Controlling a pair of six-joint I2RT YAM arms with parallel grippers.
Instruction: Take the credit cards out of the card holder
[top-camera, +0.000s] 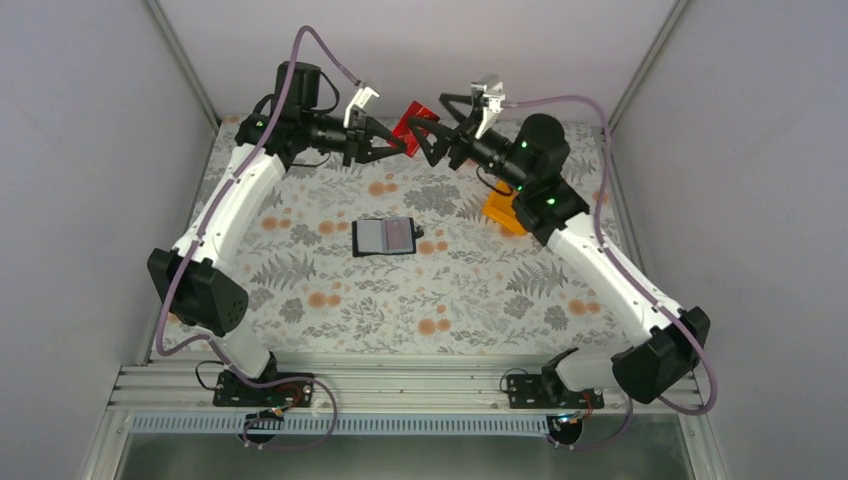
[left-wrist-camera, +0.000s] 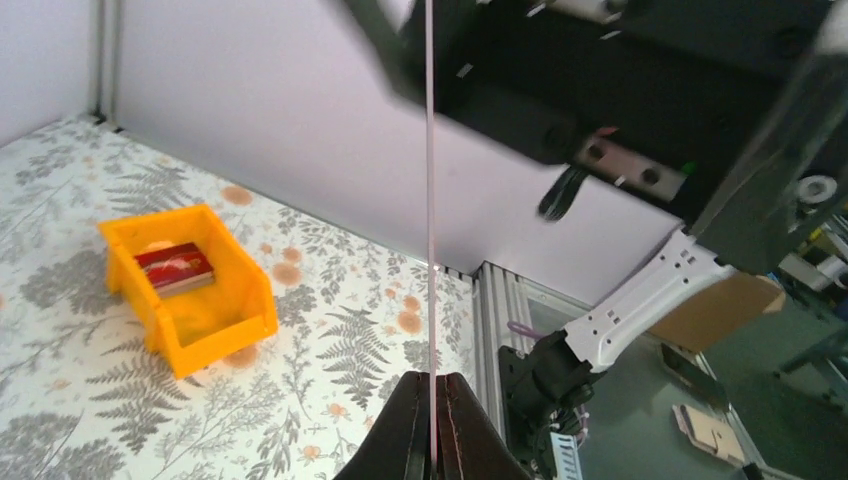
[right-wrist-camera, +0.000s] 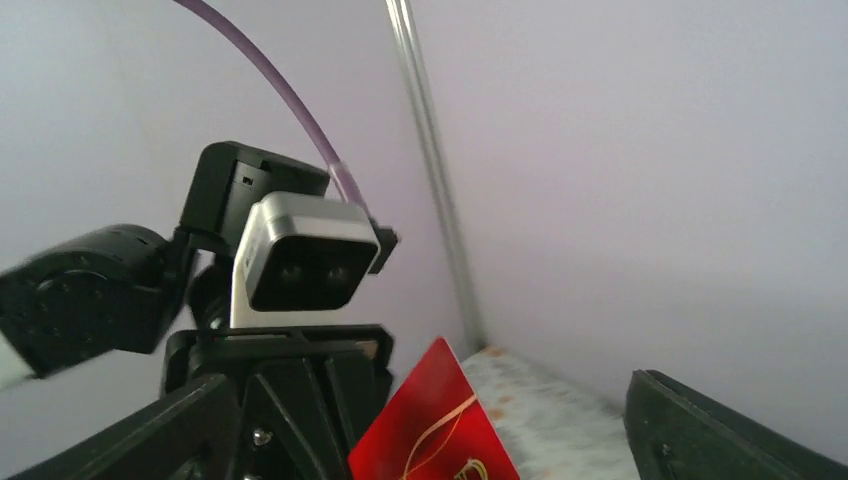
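Up at the far end of the table (top-camera: 300, 260) the two arms meet nose to nose, above the floral cloth. The left gripper (top-camera: 398, 143) is pressed together on one red card (top-camera: 414, 116), pinching it by its lower edge. From its own wrist camera that card (left-wrist-camera: 430, 200) shows edge-on, a thin pale line rising from the closed fingertips (left-wrist-camera: 412, 440). The face of the card (right-wrist-camera: 435, 428) is glossy red with a thin gold swirl. The right gripper (top-camera: 426, 138) stands spread just beside the card, and its fingers (right-wrist-camera: 720, 430) grip nothing.

I count two red cards. The second red card (left-wrist-camera: 175, 268) lies flat inside the orange bin (left-wrist-camera: 190, 300) on the right side of the table.

There is one card holder (top-camera: 385, 237). It lies open flat mid-table, well apart from both grippers, black-edged with two grey-blue panels and a small tab on its right edge. I cannot tell whether any card is in its pockets.
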